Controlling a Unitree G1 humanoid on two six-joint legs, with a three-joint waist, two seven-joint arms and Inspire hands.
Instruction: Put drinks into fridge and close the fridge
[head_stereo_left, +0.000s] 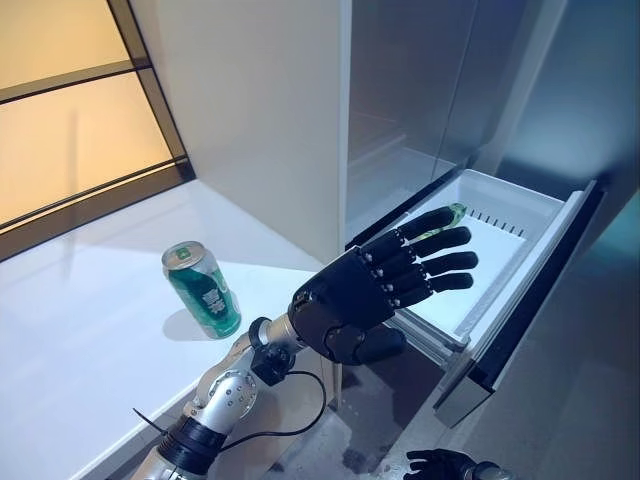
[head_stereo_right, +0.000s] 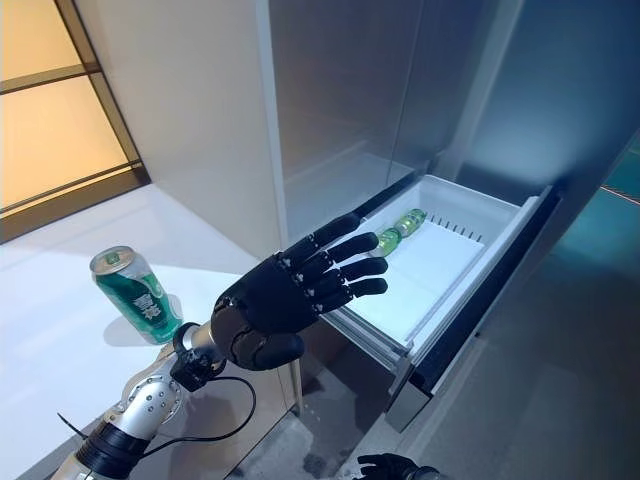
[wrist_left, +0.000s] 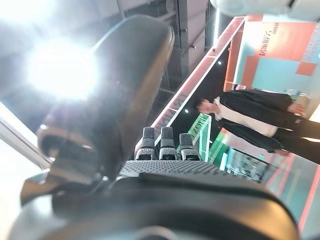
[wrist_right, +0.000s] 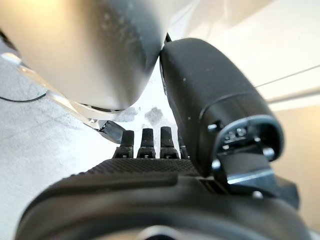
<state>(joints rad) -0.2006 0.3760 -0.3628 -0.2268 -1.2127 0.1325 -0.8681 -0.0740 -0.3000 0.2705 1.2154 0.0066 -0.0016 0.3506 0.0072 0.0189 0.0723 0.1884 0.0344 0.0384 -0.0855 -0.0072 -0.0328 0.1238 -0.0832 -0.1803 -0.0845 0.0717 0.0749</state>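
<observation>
Drinks first: you've got two in sight, one green can (head_stereo_left: 203, 289) standing upright on the white counter (head_stereo_left: 90, 330), and one green bottle (head_stereo_right: 399, 228) lying on its side in the pulled-out fridge drawer (head_stereo_right: 470, 215), along the drawer's left edge. The right eye view shows most of that bottle; in the left eye view only its tip peeks out past the fingers, so check the right eye if you want to see it properly.

Your left hand (head_stereo_left: 365, 295) is released, fingers straight and spread, empty, hovering over the near left corner of the drawer. The bottle lies just past its fingertips and I can't tell if they touch it. The can sits well apart from that hand, back beside the forearm.

Right hand (head_stereo_left: 440, 464) only pokes in at the bottom edge of the eye views, low near the floor. Its own wrist view shows the fingers held fairly straight with nothing in them.

Left wrist view points away from the fridge and catches a person (wrist_left: 260, 122) in a dark jacket, which neither eye view shows.

Fridge drawer is open.
</observation>
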